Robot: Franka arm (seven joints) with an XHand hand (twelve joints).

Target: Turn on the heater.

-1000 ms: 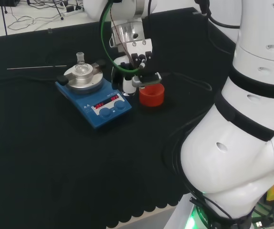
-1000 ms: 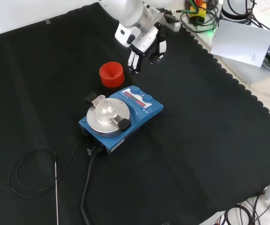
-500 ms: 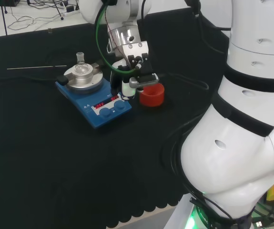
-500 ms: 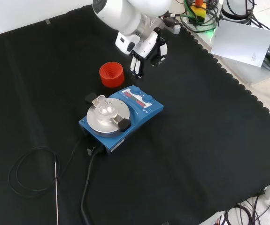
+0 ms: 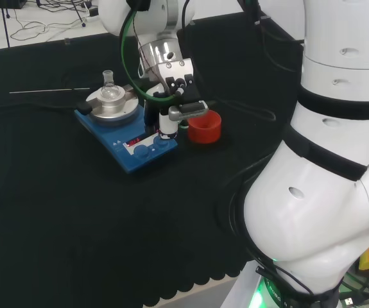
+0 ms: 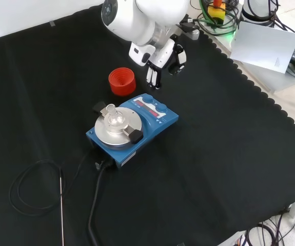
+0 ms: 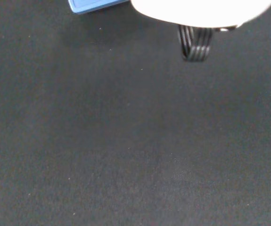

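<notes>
The blue heater point(image 5: 130, 142) point(image 6: 137, 128) stands on the black cloth, with a round metal plate point(image 6: 117, 129) and a small clear glass flask point(image 5: 108, 88) point(image 6: 115, 116) on it. Its panel with red displays and two blue knobs point(image 5: 145, 146) point(image 6: 152, 106) faces the arm. The hand point(image 5: 173, 96) point(image 6: 161, 57) hangs just above that panel's end next to the red ribbed ring point(image 5: 205, 127) point(image 6: 122, 81). The fingers point(image 6: 154, 80) point down, fairly straight, holding nothing. Whether they touch the heater I cannot tell. The wrist view has a blue heater corner point(image 7: 95, 4) and a black finger point(image 7: 195, 43).
A thin metal probe point(image 5: 48, 90) point(image 6: 61, 207) and a looped cable point(image 6: 28, 190) lie beyond the heater. A thick black cable point(image 6: 97, 205) leaves its back. The cloth's scalloped edge point(image 6: 270, 107) runs down the front view's right, with a white sheet point(image 6: 268, 46) past it.
The hand has moved from over the red ring toward the heater's control panel: leftward and lower in the head view, down and right in the front view. The heater has not moved.
</notes>
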